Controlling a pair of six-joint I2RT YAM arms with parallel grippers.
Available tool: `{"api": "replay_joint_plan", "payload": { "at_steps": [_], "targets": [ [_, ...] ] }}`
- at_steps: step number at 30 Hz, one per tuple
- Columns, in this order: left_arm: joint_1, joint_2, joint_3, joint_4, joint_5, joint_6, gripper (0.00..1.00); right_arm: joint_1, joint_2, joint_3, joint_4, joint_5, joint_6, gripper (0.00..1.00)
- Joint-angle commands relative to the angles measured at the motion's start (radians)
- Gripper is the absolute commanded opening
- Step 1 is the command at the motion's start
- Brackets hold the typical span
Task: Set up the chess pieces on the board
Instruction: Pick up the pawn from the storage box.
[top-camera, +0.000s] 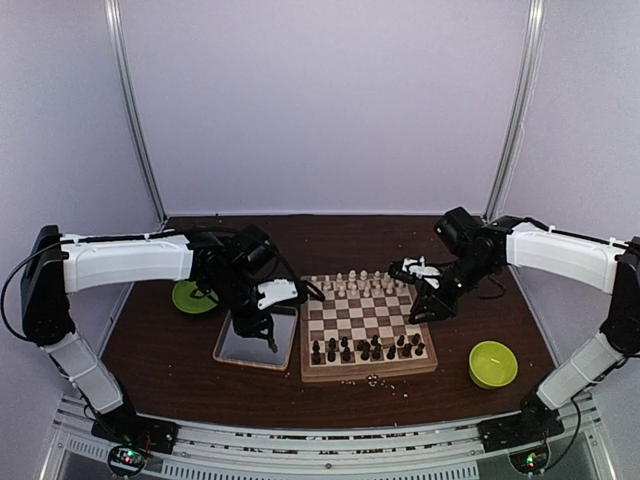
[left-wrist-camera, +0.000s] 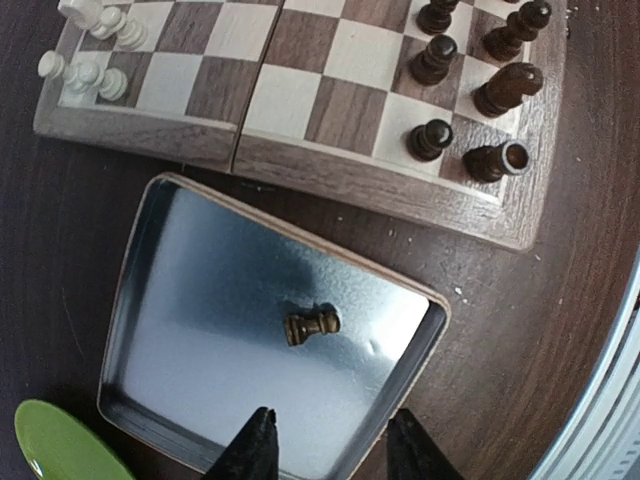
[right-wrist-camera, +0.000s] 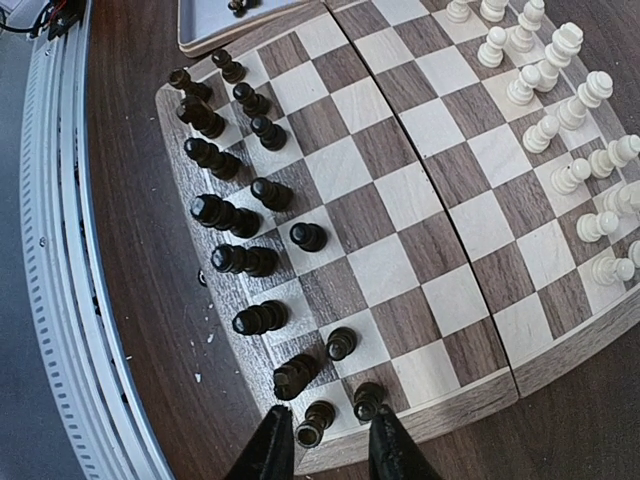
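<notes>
A: At centre of the left wrist view?
B: One dark chessman (left-wrist-camera: 311, 326), toppled in the metal tray (left-wrist-camera: 190, 290); left gripper (left-wrist-camera: 330, 445) below it, parted, empty.
A: And the right gripper (right-wrist-camera: 330, 448)?
B: Parted, empty, over the board (right-wrist-camera: 400, 230) at its bottom corner.

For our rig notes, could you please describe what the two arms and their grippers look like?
Both the left arm and right arm have long white shells joined by black joints, with thin black cables trailing alongside. A small circuit board with green and red lights sits at each base. The left gripper and right gripper each have two dark, tapering fingers.
</notes>
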Motion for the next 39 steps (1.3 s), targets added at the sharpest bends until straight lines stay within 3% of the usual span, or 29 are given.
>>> {"api": "replay_joint_plan", "payload": {
  "at_steps": [1, 11, 39],
  "targets": [
    [0.042, 0.074, 0.06, -0.033, 0.108, 0.256, 0.38, -0.015, -0.057, -0.02, 0.019, -0.048, -0.003, 0.27],
    [0.042, 0.147, 0.093, -0.003, 0.124, 0.364, 0.4, -0.046, -0.063, -0.02, 0.009, -0.091, -0.013, 0.27],
    [0.027, 0.304, 0.122, 0.021, 0.077, 0.395, 0.4, -0.058, -0.011, -0.012, -0.003, -0.115, -0.016, 0.27]
  ]
}}
